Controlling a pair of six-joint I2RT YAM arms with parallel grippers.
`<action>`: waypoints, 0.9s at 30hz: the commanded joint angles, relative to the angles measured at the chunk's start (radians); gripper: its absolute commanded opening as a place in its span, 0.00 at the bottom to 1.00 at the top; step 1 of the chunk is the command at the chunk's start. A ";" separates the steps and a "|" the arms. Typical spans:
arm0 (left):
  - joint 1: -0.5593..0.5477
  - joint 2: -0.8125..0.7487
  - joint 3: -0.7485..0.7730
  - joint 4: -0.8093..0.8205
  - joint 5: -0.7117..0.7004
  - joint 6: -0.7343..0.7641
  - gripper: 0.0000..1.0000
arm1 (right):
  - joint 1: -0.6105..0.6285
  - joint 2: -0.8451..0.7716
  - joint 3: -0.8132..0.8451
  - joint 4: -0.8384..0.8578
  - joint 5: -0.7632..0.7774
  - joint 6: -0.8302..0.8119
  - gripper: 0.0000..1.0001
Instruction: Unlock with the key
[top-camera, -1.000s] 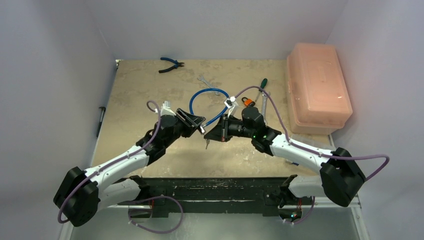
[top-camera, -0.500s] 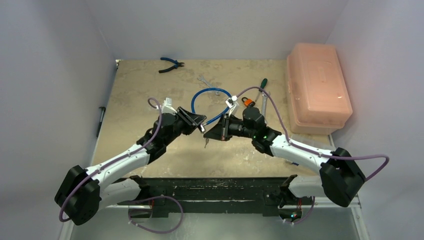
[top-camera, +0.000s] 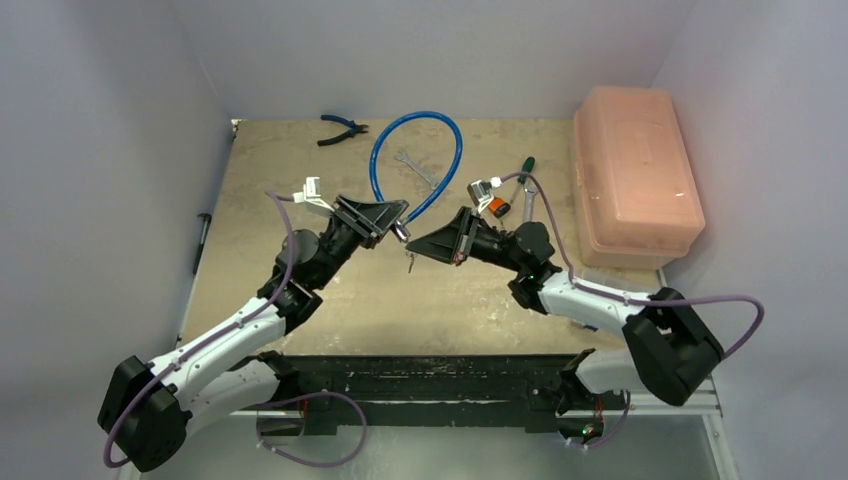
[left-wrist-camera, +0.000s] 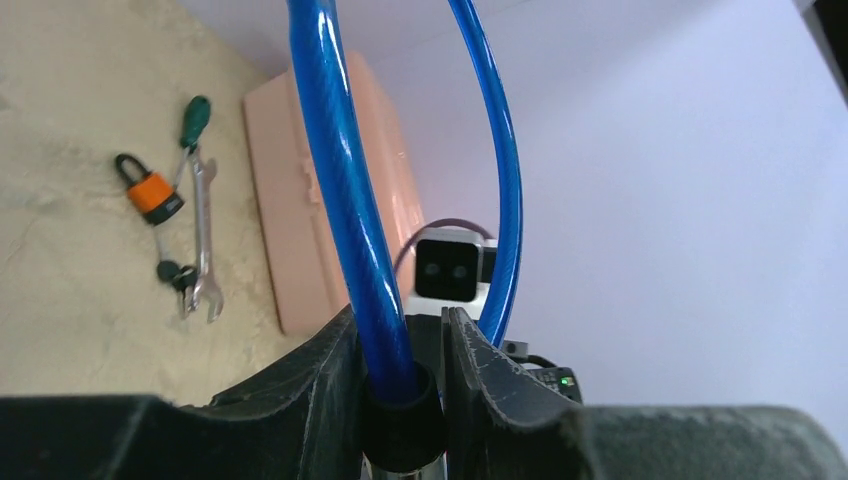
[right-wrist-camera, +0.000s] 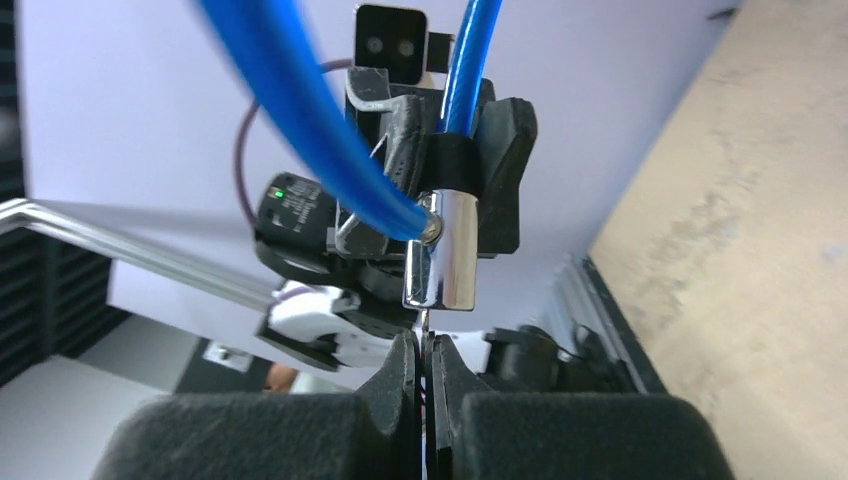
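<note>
A blue cable lock (top-camera: 415, 150) is held up off the table, its loop standing up and away from the arms. My left gripper (left-wrist-camera: 403, 370) is shut on the lock's black collar (left-wrist-camera: 400, 420), just above the chrome lock cylinder (right-wrist-camera: 445, 250). My right gripper (right-wrist-camera: 425, 360) is shut on the key (right-wrist-camera: 425, 322), a thin blade whose tip meets the underside of the cylinder. In the top view the two grippers face each other, the left (top-camera: 398, 222) and the right (top-camera: 415, 245) almost touching, and a small metal piece (top-camera: 410, 264) dangles beneath them.
An orange padlock (top-camera: 497, 205), a green-handled screwdriver (top-camera: 524, 170) and a wrench (top-camera: 412, 167) lie behind the grippers. Blue pliers (top-camera: 342, 128) lie at the back edge. A pink lidded box (top-camera: 635, 175) stands on the right. A dark tool (top-camera: 200, 240) lies at the table's left edge.
Both arms have risen and lifted the cable lock higher, so its loop now stands upright. The left gripper has closed further onto the lock's collar. The right gripper stays shut.
</note>
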 joint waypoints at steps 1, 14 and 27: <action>-0.012 -0.021 0.036 0.214 0.135 -0.003 0.00 | -0.028 0.089 0.040 0.436 0.052 0.272 0.00; -0.012 0.003 0.055 0.499 0.242 0.059 0.00 | -0.020 0.275 0.088 0.827 0.149 0.715 0.00; -0.014 0.111 0.039 0.767 0.254 0.016 0.00 | -0.012 0.351 0.157 0.892 0.172 0.893 0.00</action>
